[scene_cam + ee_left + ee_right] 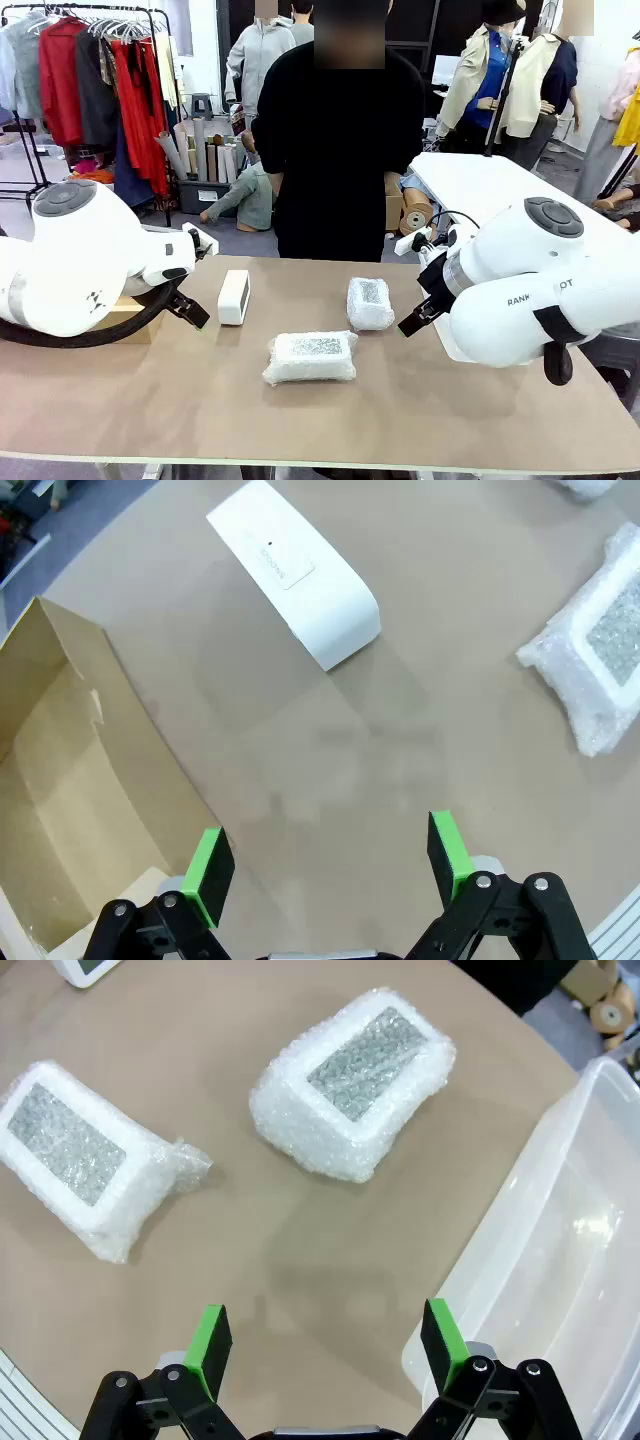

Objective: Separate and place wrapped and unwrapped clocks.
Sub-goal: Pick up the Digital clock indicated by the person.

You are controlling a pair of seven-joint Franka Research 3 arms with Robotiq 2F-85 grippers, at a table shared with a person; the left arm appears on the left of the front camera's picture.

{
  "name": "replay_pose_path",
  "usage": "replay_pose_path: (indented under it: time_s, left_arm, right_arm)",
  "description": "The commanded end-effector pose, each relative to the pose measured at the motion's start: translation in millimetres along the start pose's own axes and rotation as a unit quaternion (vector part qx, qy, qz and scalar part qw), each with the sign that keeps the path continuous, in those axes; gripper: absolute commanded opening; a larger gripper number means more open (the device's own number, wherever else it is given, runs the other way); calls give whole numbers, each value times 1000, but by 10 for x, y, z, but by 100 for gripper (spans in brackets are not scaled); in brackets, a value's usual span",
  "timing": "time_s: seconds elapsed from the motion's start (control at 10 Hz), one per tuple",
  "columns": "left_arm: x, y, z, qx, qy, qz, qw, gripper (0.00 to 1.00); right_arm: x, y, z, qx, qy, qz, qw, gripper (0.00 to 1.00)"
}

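Observation:
The unwrapped clock, smooth and white, stands on the brown table left of centre, and in the left wrist view the clock lies ahead of my open left gripper. A small bubble-wrapped clock sits mid-table, with a longer wrapped clock nearer me. In the right wrist view, the small bundle and the long bundle lie beyond my open right gripper. Both grippers hover above the table, the left gripper and the right gripper, holding nothing.
An open cardboard box sits beside my left gripper, at the table's left edge. A clear plastic bin stands just right of my right gripper. A person in black stands at the far side of the table.

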State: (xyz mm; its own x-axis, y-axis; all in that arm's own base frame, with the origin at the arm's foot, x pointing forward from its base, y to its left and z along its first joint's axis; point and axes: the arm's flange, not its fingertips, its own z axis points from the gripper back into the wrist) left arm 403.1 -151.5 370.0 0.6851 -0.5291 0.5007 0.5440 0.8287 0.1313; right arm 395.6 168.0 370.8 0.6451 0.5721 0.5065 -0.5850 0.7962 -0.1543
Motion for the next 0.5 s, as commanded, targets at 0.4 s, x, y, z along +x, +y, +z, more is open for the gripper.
replay_pose_path:
  time_s: [0.4]
  left_arm:
    - [0, 0, 1, 0, 0, 0, 1000, 100]
  right_arm:
    - [0, 0, 1, 0, 0, 0, 1000, 100]
